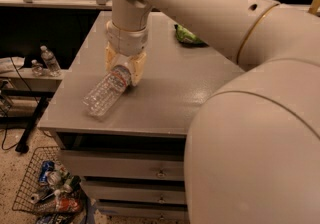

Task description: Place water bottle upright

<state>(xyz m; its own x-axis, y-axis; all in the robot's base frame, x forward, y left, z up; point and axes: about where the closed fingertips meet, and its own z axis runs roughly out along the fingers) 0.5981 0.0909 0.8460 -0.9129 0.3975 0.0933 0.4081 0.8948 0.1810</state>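
Note:
The water bottle is clear ribbed plastic with a red-edged label band near its shoulder. It lies on its side on the grey table, base toward the front left edge. My gripper has come down over the bottle's neck end, its tan fingers closed in on either side of the shoulder. The cap is hidden between the fingers.
A green bag lies at the back of the table. Two small clear bottles stand on a low shelf to the left. A wire basket of cans sits on the floor at the front left. Drawers are below the tabletop.

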